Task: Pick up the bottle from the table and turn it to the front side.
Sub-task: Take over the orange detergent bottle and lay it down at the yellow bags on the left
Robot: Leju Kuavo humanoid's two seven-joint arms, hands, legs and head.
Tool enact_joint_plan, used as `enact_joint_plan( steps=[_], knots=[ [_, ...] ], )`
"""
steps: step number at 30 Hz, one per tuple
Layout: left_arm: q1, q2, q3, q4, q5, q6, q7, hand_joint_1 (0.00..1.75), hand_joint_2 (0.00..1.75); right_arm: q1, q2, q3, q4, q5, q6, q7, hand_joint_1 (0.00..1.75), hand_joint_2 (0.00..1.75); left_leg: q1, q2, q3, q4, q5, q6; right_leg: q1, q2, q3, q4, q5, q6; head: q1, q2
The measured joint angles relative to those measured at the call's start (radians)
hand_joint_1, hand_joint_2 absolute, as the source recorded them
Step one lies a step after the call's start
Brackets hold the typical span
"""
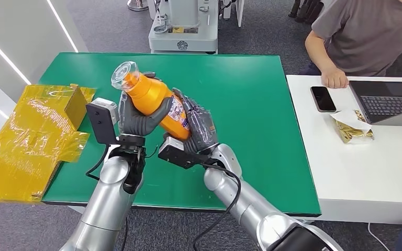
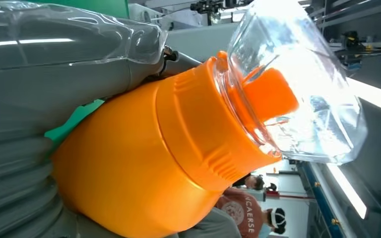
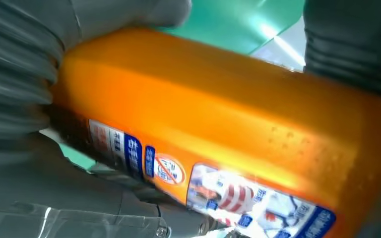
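A: Both arms come in from six o'clock. Why two hands?
B: Left hand [image 1: 136, 117], with the right hand [image 1: 196, 130] open beside it, grips the orange bottle [image 1: 154, 97] above the tabletop [image 1: 251, 104], cap toward eleven o'clock, probably for turning.

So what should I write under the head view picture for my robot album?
The robot's left hand, with the right hand open beside it, holds a tilted orange bottle above the green table.

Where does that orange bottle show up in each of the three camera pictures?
Head view: orange bottle in the middle, tilted, held in the left hand.
Left wrist view: its shoulder and clear cap take up most of the picture.
Right wrist view: its labelled side runs across the picture.
Shared landmark: the green table.
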Motion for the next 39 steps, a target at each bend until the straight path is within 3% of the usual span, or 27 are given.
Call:
enact_joint_plan(
  steps=[4,8,24,34,39],
  knots=[
    [0.0,0.006,0.003,0.002,0.007,0.018,-0.006,1.75,1.75,0.052,-0.018,-0.023,-0.11,-0.157,0.055,-0.011,0.0,1.75,0.0,0.0,0.0,0.0,0.0,0.0,0.0,0.0,0.0,0.0,0.0,0.0,0.0,0.0],
    [0.003,0.011,0.013,0.002,0.007,0.019,-0.017,1.75,1.75,0.129,-0.046,-0.036,-0.243,-0.206,0.065,-0.028,0.0,1.75,0.0,0.0,-0.001,0.0,0.0,0.0,0.0,0.0,0.0,0.0,0.0,0.0,0.0,0.0],
    [0.075,0.051,0.09,-0.033,-0.083,0.066,-0.029,1.75,1.75,0.366,-0.139,-0.032,-0.782,-0.279,-0.005,-0.088,0.0,1.75,0.0,0.0,-0.001,-0.001,0.0,0.0,0.0,0.0,-0.001,0.0,0.0,0.0,0.0,0.0],
    [0.07,0.088,0.144,-0.045,-0.193,0.098,-0.036,1.75,1.75,0.448,-0.183,0.017,-0.931,-0.273,-0.038,-0.099,0.0,1.75,0.0,0.0,-0.001,-0.001,0.0,0.0,0.0,0.0,-0.001,0.0,0.0,0.0,0.0,0.0],
    [0.033,0.129,0.155,-0.044,-0.323,0.178,-0.029,1.75,1.75,0.454,-0.195,0.023,-0.949,-0.282,-0.035,-0.095,0.0,1.75,0.0,0.0,-0.001,-0.001,0.0,0.0,0.0,0.0,-0.001,0.0,0.0,0.0,0.0,0.0]
  ],
)
